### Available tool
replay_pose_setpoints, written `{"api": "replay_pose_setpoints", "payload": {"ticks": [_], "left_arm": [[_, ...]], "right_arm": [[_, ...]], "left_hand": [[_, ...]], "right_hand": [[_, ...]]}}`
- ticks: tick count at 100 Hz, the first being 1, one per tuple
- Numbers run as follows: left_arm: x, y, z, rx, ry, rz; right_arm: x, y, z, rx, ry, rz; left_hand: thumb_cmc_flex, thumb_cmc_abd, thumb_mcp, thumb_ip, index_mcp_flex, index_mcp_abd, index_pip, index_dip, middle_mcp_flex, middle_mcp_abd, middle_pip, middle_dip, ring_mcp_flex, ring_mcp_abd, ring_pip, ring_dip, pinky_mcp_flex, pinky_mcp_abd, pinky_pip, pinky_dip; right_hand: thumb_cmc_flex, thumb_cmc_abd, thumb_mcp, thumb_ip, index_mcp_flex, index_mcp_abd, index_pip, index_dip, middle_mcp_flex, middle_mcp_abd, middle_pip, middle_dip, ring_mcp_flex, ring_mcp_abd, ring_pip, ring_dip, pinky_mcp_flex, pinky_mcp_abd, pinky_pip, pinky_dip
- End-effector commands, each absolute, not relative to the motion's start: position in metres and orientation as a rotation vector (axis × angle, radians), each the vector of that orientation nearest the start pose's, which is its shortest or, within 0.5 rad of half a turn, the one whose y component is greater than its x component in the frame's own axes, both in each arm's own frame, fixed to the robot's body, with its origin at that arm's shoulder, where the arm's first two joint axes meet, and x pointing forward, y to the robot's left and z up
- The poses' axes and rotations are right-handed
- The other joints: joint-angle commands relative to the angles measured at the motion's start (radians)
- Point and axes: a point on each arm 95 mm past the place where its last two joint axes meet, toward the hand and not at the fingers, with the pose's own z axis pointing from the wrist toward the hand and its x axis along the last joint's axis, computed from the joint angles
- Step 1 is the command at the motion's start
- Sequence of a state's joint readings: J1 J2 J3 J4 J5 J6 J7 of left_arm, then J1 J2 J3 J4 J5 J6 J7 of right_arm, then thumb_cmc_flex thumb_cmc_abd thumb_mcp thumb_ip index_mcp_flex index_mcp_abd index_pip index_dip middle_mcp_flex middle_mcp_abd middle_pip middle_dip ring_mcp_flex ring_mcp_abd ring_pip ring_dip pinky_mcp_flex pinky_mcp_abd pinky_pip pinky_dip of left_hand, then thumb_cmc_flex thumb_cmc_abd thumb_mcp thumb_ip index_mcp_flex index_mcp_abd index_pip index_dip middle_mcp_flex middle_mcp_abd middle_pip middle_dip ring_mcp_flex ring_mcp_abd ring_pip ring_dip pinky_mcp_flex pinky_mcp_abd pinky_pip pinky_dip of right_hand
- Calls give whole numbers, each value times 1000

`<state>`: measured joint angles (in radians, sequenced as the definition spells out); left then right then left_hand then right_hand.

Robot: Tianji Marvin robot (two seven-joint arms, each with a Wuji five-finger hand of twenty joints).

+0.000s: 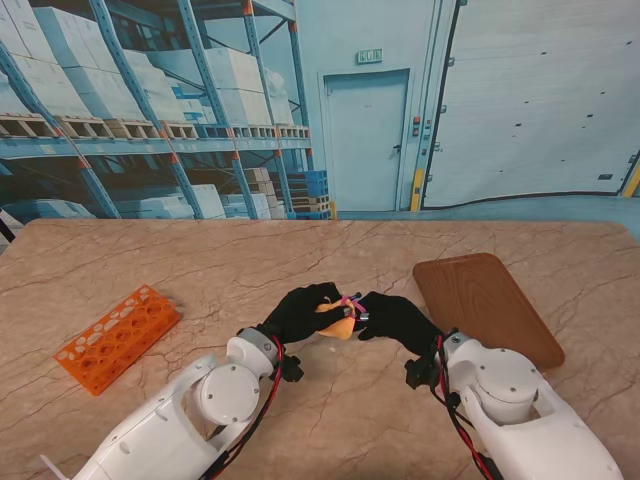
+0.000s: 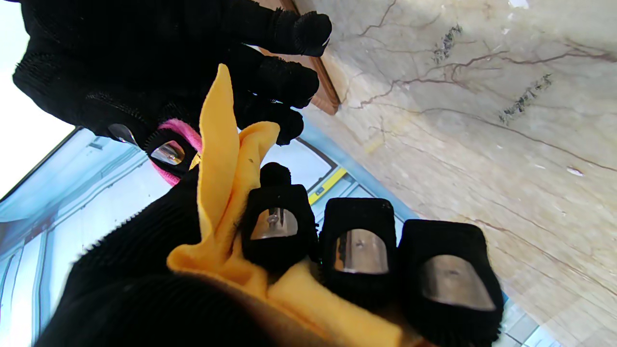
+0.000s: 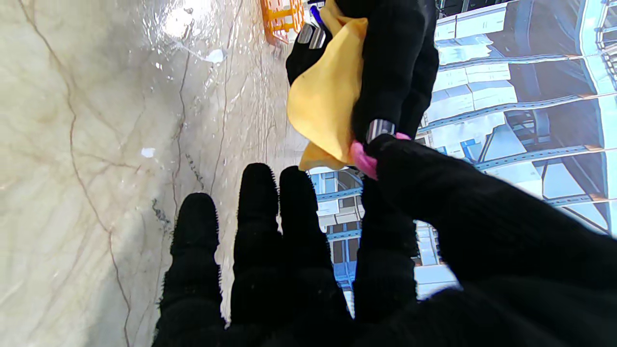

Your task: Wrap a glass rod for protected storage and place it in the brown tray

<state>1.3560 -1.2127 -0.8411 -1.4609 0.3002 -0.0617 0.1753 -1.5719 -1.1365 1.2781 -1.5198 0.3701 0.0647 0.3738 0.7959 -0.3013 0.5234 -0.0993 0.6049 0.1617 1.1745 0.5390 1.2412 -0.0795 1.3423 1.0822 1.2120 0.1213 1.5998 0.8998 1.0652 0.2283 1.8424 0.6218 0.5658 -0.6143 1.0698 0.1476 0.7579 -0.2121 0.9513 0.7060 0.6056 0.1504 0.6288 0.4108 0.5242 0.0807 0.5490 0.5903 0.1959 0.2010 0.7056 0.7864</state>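
Observation:
My left hand point(image 1: 300, 312) is shut on a yellow cloth bundle point(image 1: 338, 324), held just above the table's middle. Only a blue tip of the glass rod shows; the cloth would hide the rest. A pink band point(image 1: 350, 302) sits at the bundle's end nearest my right hand point(image 1: 398, 322), whose thumb and forefinger pinch it while the other fingers stay stretched out. The left wrist view shows the cloth point(image 2: 221, 159) folded between my left fingers point(image 2: 356, 255), with the band point(image 2: 181, 137) under a right fingertip. The right wrist view shows the cloth point(image 3: 323, 96) and band point(image 3: 362, 159). The brown tray point(image 1: 490, 305) lies right of both hands.
An orange tube rack point(image 1: 117, 337) lies on the marble table to the left, also seen far off as the rack point(image 3: 282, 17) in the right wrist view. A corner of the tray point(image 2: 322, 91) shows behind my right hand in the left wrist view.

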Motion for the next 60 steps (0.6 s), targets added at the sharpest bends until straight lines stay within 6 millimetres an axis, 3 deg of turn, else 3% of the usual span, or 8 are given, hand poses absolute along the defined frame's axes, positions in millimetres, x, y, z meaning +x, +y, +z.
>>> {"api": "replay_pose_setpoints", "payload": {"ticks": [1,32,37,44,48,60], "left_arm": [[404,-135,-336,-1747,1248,-2111],[404,-134,-335,-1768,1222,-2091],[403,-134,-335,-1771,1221,-2088],[403,-135,-335,-1776,1221,-2084],[403,-135,-335,-1778,1222,-2082],[403,-135,-336,-1786,1226,-2076]], "right_arm": [[389,7,-355,-2098,-652,-1629],[387,1,-346,-2066,-799,-1775],[386,0,-343,-2050,-843,-1809],[386,-1,-339,-2026,-898,-1853],[385,-2,-337,-2011,-922,-1870],[384,-3,-330,-1969,-996,-1916]], "left_hand": [[30,34,18,18,-18,2,14,12,42,-36,53,-2,41,13,57,-8,24,-28,252,22],[74,97,-98,12,-27,-4,1,8,59,-39,70,-7,58,10,76,-18,26,-31,252,57],[77,101,-105,12,-28,-1,0,6,60,-38,71,-7,58,9,78,-18,26,-32,252,59],[107,111,-150,16,-31,3,3,-2,61,-37,72,-9,58,11,82,-23,26,-31,252,72],[108,111,-151,16,-30,4,3,-2,60,-35,72,-9,58,13,83,-23,26,-31,252,72],[111,109,-153,17,-28,5,3,-3,60,-33,73,-9,58,13,85,-23,27,-30,252,73]], "right_hand": [[-17,-25,72,77,92,-81,61,38,-5,-18,-22,6,-26,-21,-16,-7,-8,-22,-19,34],[1,-26,63,48,99,-110,43,68,15,3,82,70,-5,-15,107,68,8,-12,-32,57],[8,-11,45,11,85,-124,30,70,15,1,95,82,-3,-16,124,77,11,-11,-33,60],[47,27,6,-128,55,-147,10,77,21,2,98,90,4,-15,133,80,18,-7,-32,63],[61,47,-19,-172,39,-157,4,80,19,1,97,92,3,-17,133,80,18,-7,-33,62],[79,72,-64,-210,24,-173,0,77,21,-1,97,93,6,-18,133,79,20,-6,-31,62]]}}
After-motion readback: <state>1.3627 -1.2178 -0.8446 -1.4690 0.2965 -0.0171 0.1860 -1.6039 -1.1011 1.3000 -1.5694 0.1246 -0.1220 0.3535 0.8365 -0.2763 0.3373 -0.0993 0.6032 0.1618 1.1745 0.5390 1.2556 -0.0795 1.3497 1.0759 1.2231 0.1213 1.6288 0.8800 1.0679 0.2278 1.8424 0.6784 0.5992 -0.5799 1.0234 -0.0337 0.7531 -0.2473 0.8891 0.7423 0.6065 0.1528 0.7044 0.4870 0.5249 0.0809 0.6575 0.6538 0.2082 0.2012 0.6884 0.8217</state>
